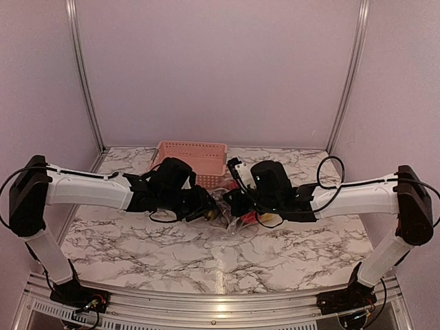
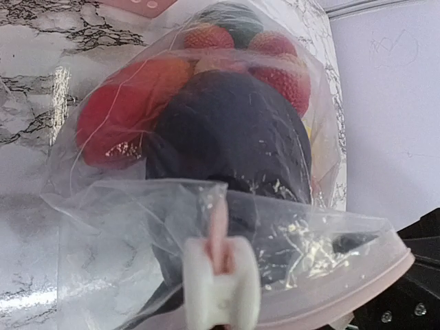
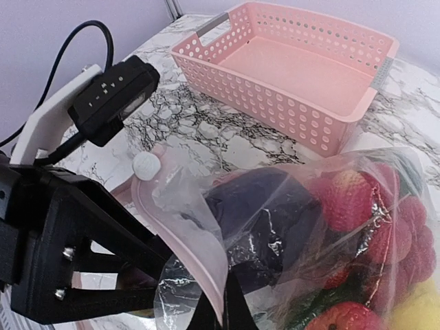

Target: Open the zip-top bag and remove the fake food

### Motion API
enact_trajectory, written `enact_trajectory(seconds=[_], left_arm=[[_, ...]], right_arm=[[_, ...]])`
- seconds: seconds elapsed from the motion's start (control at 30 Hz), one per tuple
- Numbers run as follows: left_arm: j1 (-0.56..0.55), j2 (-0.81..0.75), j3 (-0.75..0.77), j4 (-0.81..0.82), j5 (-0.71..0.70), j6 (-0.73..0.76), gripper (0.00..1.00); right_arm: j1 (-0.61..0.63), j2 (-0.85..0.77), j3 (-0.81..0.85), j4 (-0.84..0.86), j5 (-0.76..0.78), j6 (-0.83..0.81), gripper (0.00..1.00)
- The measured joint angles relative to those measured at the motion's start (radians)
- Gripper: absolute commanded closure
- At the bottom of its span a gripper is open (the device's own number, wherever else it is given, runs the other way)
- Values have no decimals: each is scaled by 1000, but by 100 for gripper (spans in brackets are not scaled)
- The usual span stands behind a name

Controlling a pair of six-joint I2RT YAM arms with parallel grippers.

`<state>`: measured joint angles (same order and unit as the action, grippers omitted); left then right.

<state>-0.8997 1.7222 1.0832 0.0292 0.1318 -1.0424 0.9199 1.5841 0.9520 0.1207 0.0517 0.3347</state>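
The zip-top bag (image 1: 230, 212) lies on the marble between my two grippers, stuffed with fake food. A dark purple eggplant (image 2: 234, 130) fills its middle, with red fruit (image 2: 117, 117) around it. The bag's white slider (image 2: 221, 285) sits on the pink zip strip (image 3: 180, 220), close in front of the left wrist camera. My left gripper (image 1: 206, 206) reaches the bag's mouth, its fingers mostly hidden under clear plastic, so its grip is unclear. Opposite it, my right gripper (image 3: 228, 313) is shut on the pink zip strip.
A pink slotted basket (image 3: 295, 117) stands on the marble just behind the bag, with nothing inside it. The left wrist camera housing (image 3: 113, 96) and its cable hang close by the bag. Lilac walls enclose the table at the back and sides.
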Motion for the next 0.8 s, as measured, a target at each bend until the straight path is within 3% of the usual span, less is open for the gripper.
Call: enact_trajectory(seconds=[0.37, 0.8], left_arm=[[4, -144, -97, 27, 66, -99, 76], [-8, -169, -113, -4, 89, -42, 79]], right_arm=[[24, -1, 1, 8, 108, -42, 100], [25, 11, 14, -3, 89, -77, 100]])
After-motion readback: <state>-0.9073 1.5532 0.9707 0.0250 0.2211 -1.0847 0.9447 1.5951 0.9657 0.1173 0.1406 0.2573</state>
